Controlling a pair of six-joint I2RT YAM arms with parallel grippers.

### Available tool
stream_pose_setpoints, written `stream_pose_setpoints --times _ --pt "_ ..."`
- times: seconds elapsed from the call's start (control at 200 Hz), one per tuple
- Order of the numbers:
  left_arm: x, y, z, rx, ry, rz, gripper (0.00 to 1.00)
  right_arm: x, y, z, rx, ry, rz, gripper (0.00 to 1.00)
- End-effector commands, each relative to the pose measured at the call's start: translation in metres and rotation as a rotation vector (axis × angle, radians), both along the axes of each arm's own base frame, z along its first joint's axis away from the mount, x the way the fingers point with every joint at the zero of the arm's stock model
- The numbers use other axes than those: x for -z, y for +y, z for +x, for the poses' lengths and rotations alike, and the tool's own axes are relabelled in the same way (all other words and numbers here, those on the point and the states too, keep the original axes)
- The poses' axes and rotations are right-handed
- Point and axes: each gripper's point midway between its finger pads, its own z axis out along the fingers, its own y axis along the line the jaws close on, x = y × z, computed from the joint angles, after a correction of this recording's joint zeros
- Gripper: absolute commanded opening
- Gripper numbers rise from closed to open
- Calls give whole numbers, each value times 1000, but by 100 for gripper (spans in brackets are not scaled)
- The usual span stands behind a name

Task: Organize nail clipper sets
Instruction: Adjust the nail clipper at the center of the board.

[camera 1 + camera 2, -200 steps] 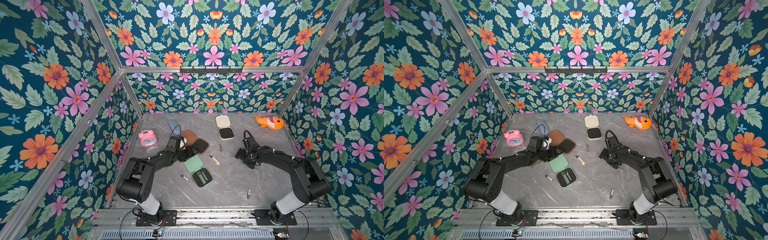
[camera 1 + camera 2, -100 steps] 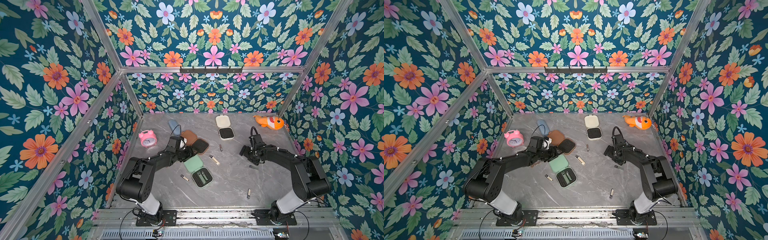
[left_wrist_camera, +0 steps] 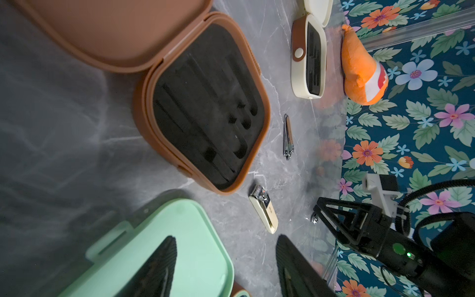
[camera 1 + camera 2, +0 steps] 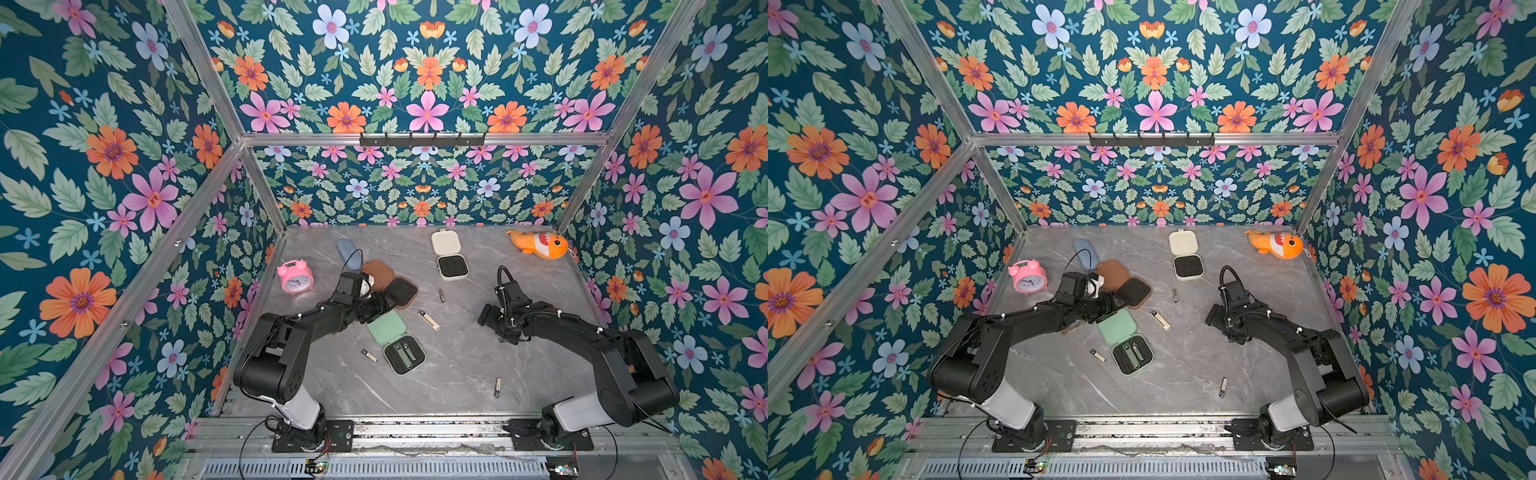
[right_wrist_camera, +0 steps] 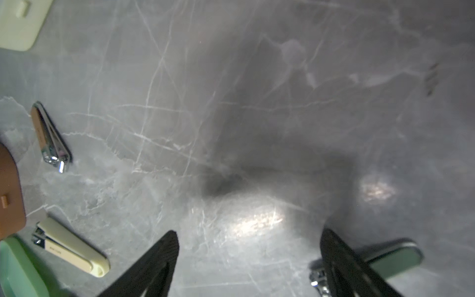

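- Left hand (image 3: 226, 239): spread, nothing between the fingers; low over the gap between the mint green case (image 3: 167, 231) and the brown case (image 3: 102, 30), one finger (image 3: 159, 264) above the mint lid.
- Right hand (image 5: 249, 232): spread wide, pinching nothing, over bare grey marbled surface (image 5: 257, 102) right of centre; green clipper (image 5: 393, 259) flat on the surface beneath one finger (image 5: 344, 259), partly hidden by it.
- Brown case: open flat, left of centre in both top views, lid toward the far wall, black insert (image 3: 205, 102) facing up.
- Mint green case: open flat near the middle, just in front of the brown case and apart from it; two slim tools (image 4: 399, 355) seated in the slots of its own black insert.
- Cream case (image 4: 445, 243): open at the back of the surface, lid nearest the far wall, well apart from both hands; brown snap strap (image 3: 298, 46) on its side wall.
- Loose on the surface: larger beige clipper (image 4: 428, 320) just beside the mint lid, toward the right hand; brown-and-silver clipper (image 4: 441, 296) between the brown case and the cream case; small beige clipper (image 4: 369, 355) just left of the mint base; lone clipper (image 4: 497, 387) near the front edge.
- Elsewhere: pink alarm clock (image 4: 296, 277) by the left wall, blue pouch (image 4: 347, 253) behind the brown case, orange fish plush (image 4: 540, 245) in the back right corner.
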Motion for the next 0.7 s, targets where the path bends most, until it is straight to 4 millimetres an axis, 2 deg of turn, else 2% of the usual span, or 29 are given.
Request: stream_pose_setpoints --times 0.0,0.135,0.38,0.525,0.695 --pt "-4 -2 0 9 -16 -12 64 19 -4 -49 26 205 -25 87" --pt "-3 -3 0 15 -16 -15 64 13 -20 -46 22 197 -107 90" --pt "-4 -5 -2 17 -19 -19 64 16 -32 -34 54 214 -60 91" --pt "-4 -5 -2 15 -20 -21 64 20 -30 -43 59 230 -39 91" --pt "-3 -7 -2 22 -19 -27 64 16 -38 -55 93 224 -54 91"
